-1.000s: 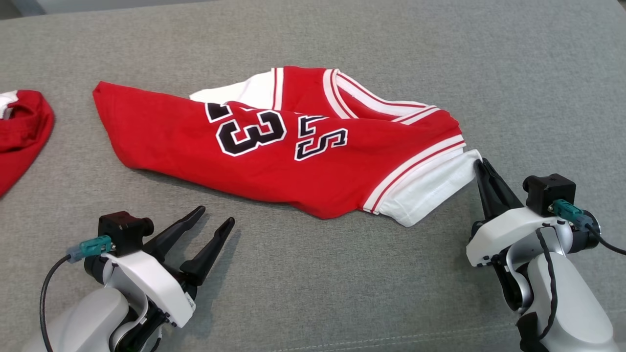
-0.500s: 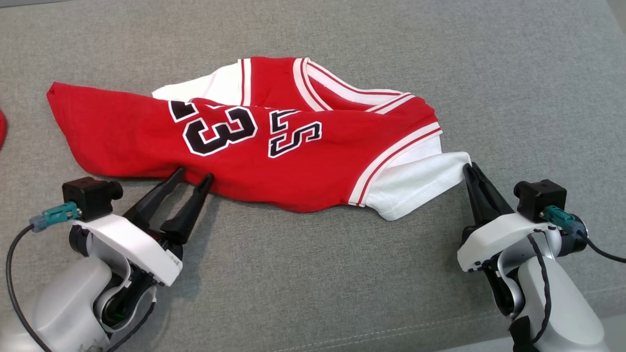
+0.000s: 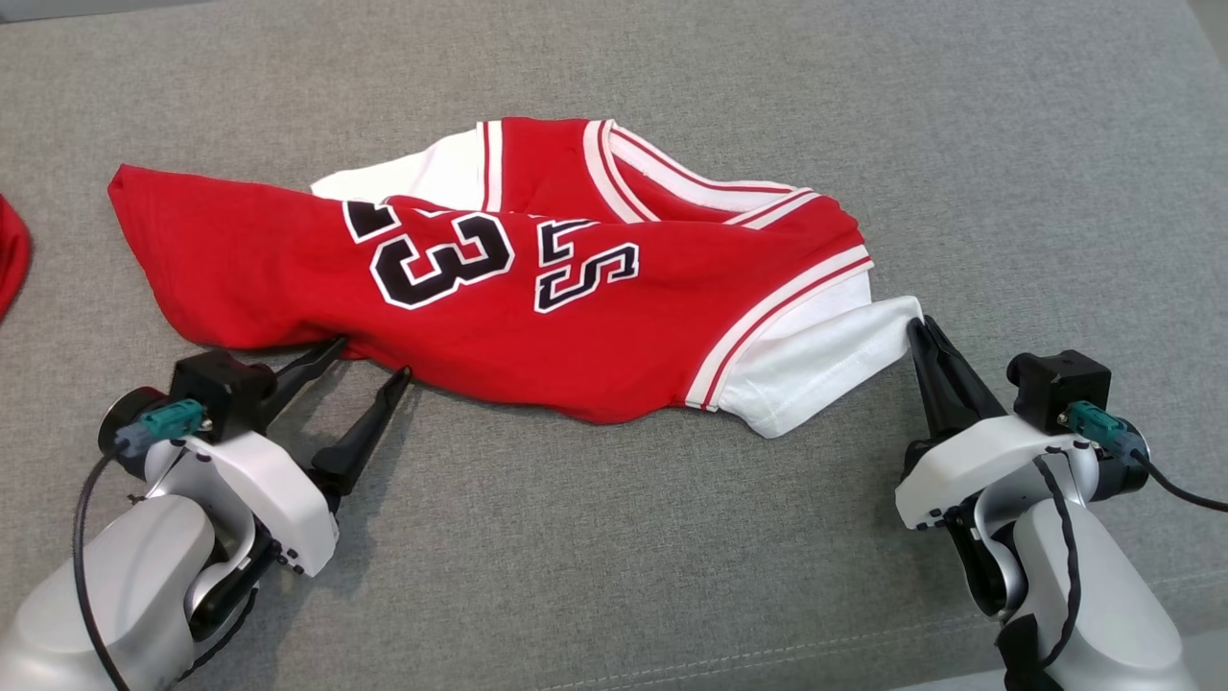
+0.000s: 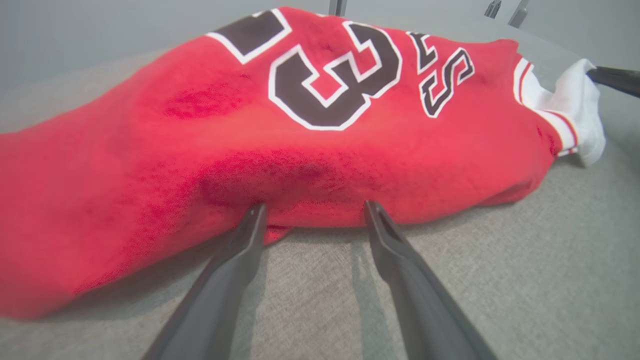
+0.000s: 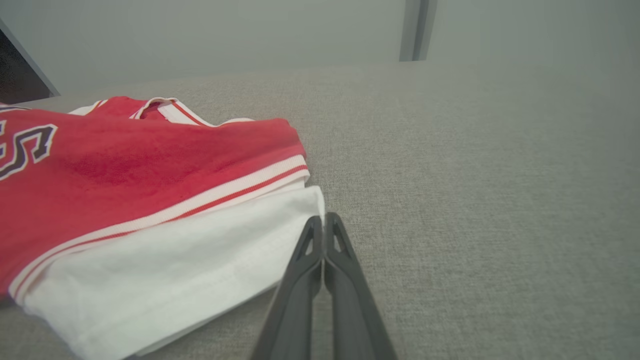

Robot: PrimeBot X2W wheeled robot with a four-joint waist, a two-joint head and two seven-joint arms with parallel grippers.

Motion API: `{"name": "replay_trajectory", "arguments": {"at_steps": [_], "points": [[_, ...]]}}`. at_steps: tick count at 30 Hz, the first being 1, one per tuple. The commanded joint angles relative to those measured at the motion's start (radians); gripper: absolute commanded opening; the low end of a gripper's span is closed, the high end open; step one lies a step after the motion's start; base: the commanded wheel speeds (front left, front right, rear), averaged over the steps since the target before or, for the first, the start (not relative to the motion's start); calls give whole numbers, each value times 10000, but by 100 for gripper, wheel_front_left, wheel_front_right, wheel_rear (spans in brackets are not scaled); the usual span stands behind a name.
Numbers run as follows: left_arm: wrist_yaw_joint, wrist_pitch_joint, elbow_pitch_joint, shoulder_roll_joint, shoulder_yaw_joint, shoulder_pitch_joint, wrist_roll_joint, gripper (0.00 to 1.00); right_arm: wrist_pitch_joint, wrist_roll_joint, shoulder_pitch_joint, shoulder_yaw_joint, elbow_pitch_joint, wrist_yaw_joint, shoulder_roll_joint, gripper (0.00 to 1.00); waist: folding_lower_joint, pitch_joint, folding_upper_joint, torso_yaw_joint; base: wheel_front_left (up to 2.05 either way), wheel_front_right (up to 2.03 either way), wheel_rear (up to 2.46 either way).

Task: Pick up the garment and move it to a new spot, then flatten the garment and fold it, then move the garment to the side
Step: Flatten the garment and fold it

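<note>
A red jersey-style garment (image 3: 537, 317) with white sleeves and black "23" lettering lies crumpled on the grey fabric surface (image 3: 614, 537). My left gripper (image 3: 372, 359) is open, both fingertips at the garment's near red edge, with that hem bulging between them in the left wrist view (image 4: 315, 206). My right gripper (image 3: 916, 326) is shut on the corner of the white sleeve (image 3: 815, 369) at the garment's right end. The right wrist view shows its closed tips (image 5: 325, 220) pinching that sleeve's edge (image 5: 200, 260).
Another red cloth (image 3: 10, 254) pokes in at the far left edge of the head view. The grey surface stretches open in front of and to the right of the garment (image 5: 475, 200). My right gripper's dark fingers (image 4: 615, 80) show in the left wrist view's upper right.
The head camera has shifted. My left gripper came forward from open surface to the garment's near edge and stays open. The right gripper has kept its grip on the white sleeve.
</note>
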Motion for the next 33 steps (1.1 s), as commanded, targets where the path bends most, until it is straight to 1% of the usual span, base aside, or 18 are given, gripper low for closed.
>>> {"name": "replay_trajectory", "arguments": {"at_steps": [1, 5, 8, 15, 18, 19, 20, 21, 24, 29, 32, 33], "points": [[-38, -133, -82, 315, 366, -149, 402, 100, -151, -6, -136, 179, -133, -2, -10, 0, 0, 4, 0, 36, 0, 0, 0], [19, -133, -63, 124, 784, -54, 1673, 100, -191, 24, -194, 252, -61, -2, -10, 0, 0, 44, 0, 73, 0, 0, 0], [60, -133, -41, -72, 1266, 119, 2183, 100, -216, 90, -254, 365, -14, -2, -10, 0, 0, 82, 0, 24, 0, 0, 0], [408, -133, 470, -222, 1642, -26, 3502, 100, -295, 319, -374, 700, 35, -2, -10, 0, 0, 271, 0, -285, 0, 0, 0], [407, -133, 779, -324, 1660, -223, 3848, 100, -336, 409, -401, 850, 20, -2, -10, 0, 0, 364, 0, -425, 0, 0, 0], [389, -133, 840, -363, 1687, -321, 3927, 94, -350, 443, -407, 907, 3, -2, -10, 0, 0, 400, 0, -473, 0, 0, 0], [378, -133, 820, -422, 1758, -449, 4006, 43, -364, 469, -408, 941, -11, -2, -10, 0, 0, 423, 0, -497, 0, 0, 0], [391, -133, 778, -486, 1906, -553, 4012, 0, -377, 486, -405, 975, -19, -2, -10, 0, 0, 442, 0, -521, 0, 0, 0], [421, -133, 344, -629, 2498, -770, 4007, 0, -414, 547, -371, 1048, -6, -2, -10, 0, 0, 462, 0, -559, 0, 0, 0], [253, -133, -887, -635, 3488, -697, 3973, 0, -514, 741, -351, 1060, 13, -2, -10, 0, 0, 289, 0, -439, 0, 0, 0], [154, -133, -1535, -592, 3849, -615, 4014, 0, -554, 717, -440, 979, 17, -2, -10, 0, 0, 61, 0, -260, 0, 0, 0], [154, -133, -1535, -592, 3849, -615, 4014, 0, -554, 717, -440, 979, 17, -2, -10, 0, 0, 61, 0, -260, 0, 0, 0]]}}
